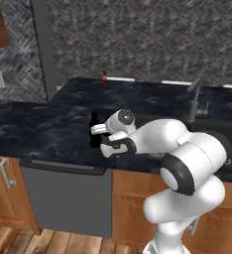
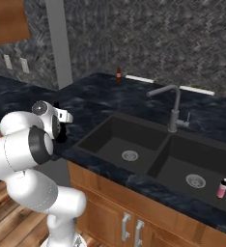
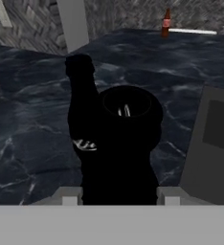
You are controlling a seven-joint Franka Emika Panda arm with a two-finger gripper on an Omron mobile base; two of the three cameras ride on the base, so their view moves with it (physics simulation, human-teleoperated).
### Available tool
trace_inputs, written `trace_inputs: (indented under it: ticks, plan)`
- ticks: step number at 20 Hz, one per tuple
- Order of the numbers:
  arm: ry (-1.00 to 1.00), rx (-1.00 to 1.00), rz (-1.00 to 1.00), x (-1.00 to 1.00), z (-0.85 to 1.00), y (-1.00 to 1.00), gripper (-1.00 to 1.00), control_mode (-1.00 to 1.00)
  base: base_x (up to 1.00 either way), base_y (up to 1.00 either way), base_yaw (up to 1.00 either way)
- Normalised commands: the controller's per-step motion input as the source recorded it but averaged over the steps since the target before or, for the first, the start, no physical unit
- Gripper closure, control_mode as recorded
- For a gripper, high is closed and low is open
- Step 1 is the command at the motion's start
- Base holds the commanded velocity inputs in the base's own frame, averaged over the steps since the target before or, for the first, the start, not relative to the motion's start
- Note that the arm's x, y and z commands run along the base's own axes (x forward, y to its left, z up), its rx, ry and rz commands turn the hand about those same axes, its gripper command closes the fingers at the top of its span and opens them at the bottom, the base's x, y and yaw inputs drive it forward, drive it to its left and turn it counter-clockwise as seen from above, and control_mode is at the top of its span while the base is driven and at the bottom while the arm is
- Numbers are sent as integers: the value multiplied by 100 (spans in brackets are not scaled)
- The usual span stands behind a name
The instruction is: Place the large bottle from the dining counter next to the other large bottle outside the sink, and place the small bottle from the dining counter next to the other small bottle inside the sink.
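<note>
two black bottles beside the sink

gripper clamped around the nearer large black bottle, long axis vertical, mouth down. second black bottle just behind, touching or nearly. one amber small bottle upright, far back on counter. one pinkish bottle standing in sink. fingertips mostly hidden.

Matt black sink, marbled stone counter
</note>
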Motion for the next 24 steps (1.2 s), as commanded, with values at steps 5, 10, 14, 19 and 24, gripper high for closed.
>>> trace_inputs:
  ticks: [5, 10, 14, 19, 24]
  plan:
    - [0, 0, 0, 0, 0, 0, 100, 100, 30, 0, -4]
    - [0, 0, 0, 0, 0, 0, 100, 100, 22, 0, -4]
    - [0, 0, 0, 0, 0, 0, 100, 100, 0, 1, 0]
    - [0, 0, 0, 0, 0, 0, 100, 100, 2, 0, 0]
    - [0, 0, 0, 0, -5, 0, 100, -100, 0, 0, 0]
